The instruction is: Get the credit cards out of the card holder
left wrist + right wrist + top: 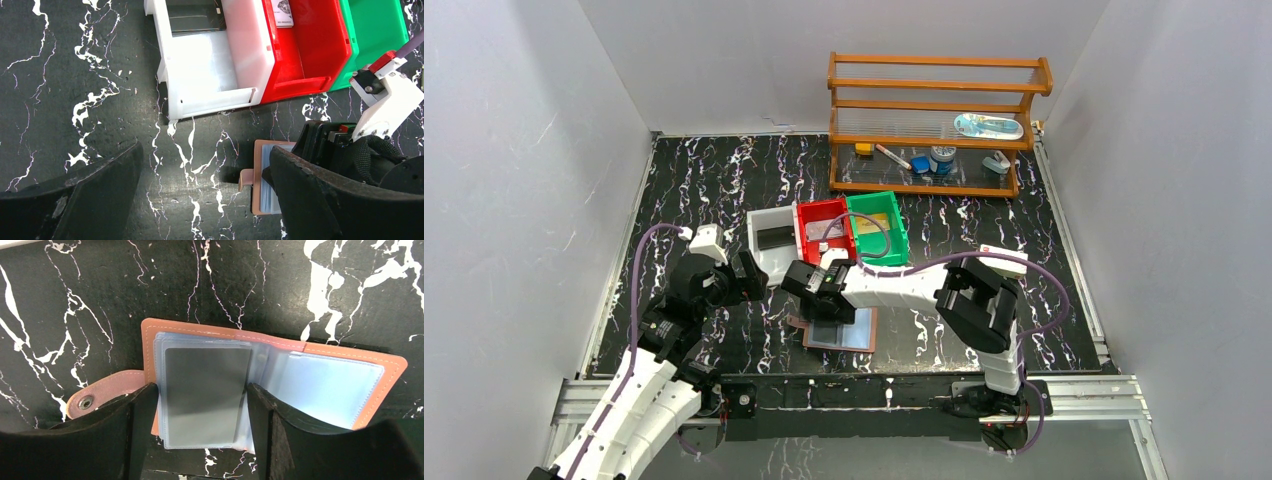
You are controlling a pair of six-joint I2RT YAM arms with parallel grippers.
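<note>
a reddish-brown card holder (150, 330) lies spread open and flat on the black marbled table (704, 180), close to the near edge and about midway along it. its strap tab (100, 392) with a metal snap juts out sideways from one cover. the right hand (200, 407) hangs directly over the holder with its jaws part-way apart. its two dark fingers (137, 415) stand either side of one stack of pale blue pockets. a grey card (207, 390) shows through the top pocket of that stack and sits squarely in the gap between the fingers. whether the pads press on the pocket edges cannot be told, and nothing is lifted. the other half of the holder, with its own clear pocket, lies bare beside the hand.

the left hand (746, 276) hovers over bare table on the left-edge side of the holder, near it but apart, its jaws spread wide and holding nothing. in the left wrist view the holder's strap end peeks out past one finger.

just beyond the holder, toward the far edge, a white bin (776, 268), a red bin (809, 215) and a green bin (894, 245) stand side by side, touching. a wooden shelf (929, 105) stands against the far edge.
</note>
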